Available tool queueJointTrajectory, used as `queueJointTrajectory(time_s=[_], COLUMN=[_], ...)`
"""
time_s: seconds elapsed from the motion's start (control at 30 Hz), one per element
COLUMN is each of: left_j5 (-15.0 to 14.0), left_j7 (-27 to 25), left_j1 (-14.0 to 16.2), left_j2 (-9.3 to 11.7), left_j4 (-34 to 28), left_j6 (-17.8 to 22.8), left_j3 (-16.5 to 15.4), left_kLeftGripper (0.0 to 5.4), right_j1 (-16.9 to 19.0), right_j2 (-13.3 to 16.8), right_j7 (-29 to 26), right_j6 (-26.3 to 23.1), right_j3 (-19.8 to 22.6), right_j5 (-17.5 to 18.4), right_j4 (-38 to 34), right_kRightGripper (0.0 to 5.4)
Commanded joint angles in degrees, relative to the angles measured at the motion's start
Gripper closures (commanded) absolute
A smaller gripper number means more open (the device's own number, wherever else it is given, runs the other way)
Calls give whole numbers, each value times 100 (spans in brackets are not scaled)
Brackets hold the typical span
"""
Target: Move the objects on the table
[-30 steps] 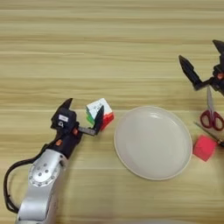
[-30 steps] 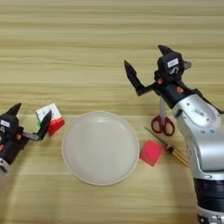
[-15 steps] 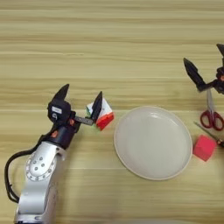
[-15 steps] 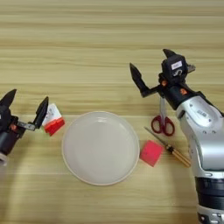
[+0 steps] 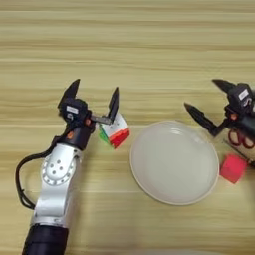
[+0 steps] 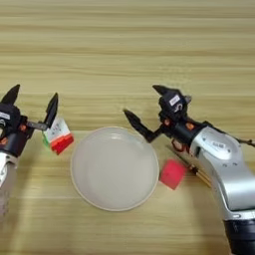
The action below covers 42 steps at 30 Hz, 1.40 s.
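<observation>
Since a second ago, the left gripper has risen, still spread wide; the cube sits tilted on the table just left of the plate. Meanwhile the right gripper, also wide, has swung down over the scissors, moving past them toward the plate.

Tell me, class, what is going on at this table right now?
A two-armed robot works at a wooden table. Its left hand is open beside the puzzle cube, which lies on the table left of the round plate. Its right hand is open too, hovering by the plate's far right rim, over the red-handled scissors. A small red block lies right of the plate. Neither hand holds anything.
</observation>
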State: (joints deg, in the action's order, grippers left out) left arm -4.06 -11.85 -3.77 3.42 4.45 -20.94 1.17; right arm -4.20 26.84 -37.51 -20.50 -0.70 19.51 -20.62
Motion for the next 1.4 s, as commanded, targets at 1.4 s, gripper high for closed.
queueJointTrajectory(time_s=[1.4], left_j5=[873], left_j7=[1513], left_j1=[-400], left_j2=[-401], left_j4=[279], left_j6=[-298], left_j3=[-114], left_kLeftGripper=[1], right_j1=[-648], right_j2=[20], right_j7=[-28], right_j6=[-2002], right_j3=[-1729], right_j5=[-708], right_j4=[966], right_kRightGripper=[0])
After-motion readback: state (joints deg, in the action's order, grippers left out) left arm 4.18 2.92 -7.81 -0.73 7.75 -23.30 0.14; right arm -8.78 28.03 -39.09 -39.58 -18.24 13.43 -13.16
